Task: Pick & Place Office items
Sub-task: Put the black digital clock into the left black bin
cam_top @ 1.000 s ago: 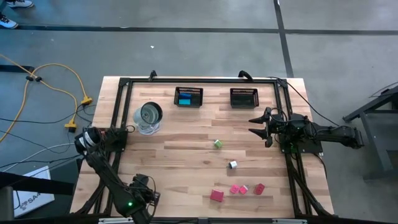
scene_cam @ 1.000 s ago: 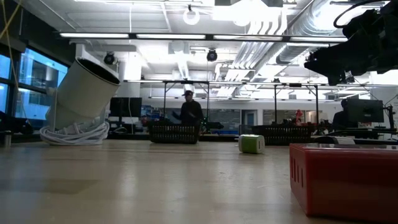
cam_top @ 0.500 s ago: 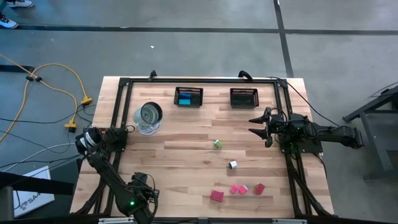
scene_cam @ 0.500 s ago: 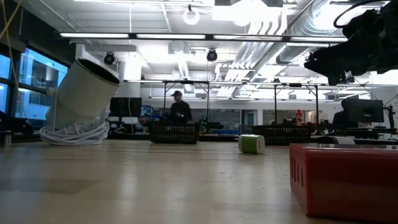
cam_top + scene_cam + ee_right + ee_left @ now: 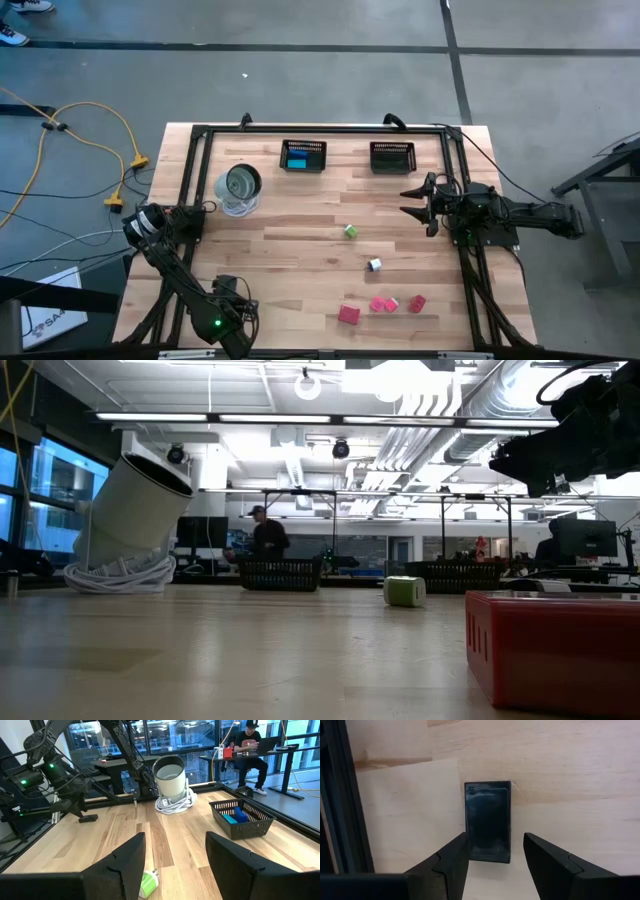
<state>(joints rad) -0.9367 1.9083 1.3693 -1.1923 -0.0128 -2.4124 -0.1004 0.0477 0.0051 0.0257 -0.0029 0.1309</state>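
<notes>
A black piece [image 5: 488, 821] lies flat on the table at its near left corner. My left gripper [image 5: 495, 842] points down over it, open, one finger on each long side of its near end; the high view shows only the gripper's body [image 5: 232, 318]. A green piece [image 5: 350, 231], a white one [image 5: 374, 265] and several pink and red ones [image 5: 380, 305] lie right of centre. Blue pieces [image 5: 298, 160] lie in the left basket [image 5: 303, 148]. My right gripper [image 5: 408, 200] waits level and open at the right edge. My left gripper has one finger [image 5: 456, 851] right against one long side [image 5: 467, 837] of the black piece, and I cannot tell whether it touches. The other finger [image 5: 540, 851] stands clear of the opposite side. The fingers come from above.
A second black mesh basket [image 5: 392, 157] stands at the far edge. A tilted white cup on a coiled cable [image 5: 238, 188] sits at far left. A black frame rail [image 5: 340, 795] runs beside the black piece. People are in the room behind.
My left gripper has turned a little about its own line above the black piece, staying in place. A person in the room beyond the table has walked toward the left.
</notes>
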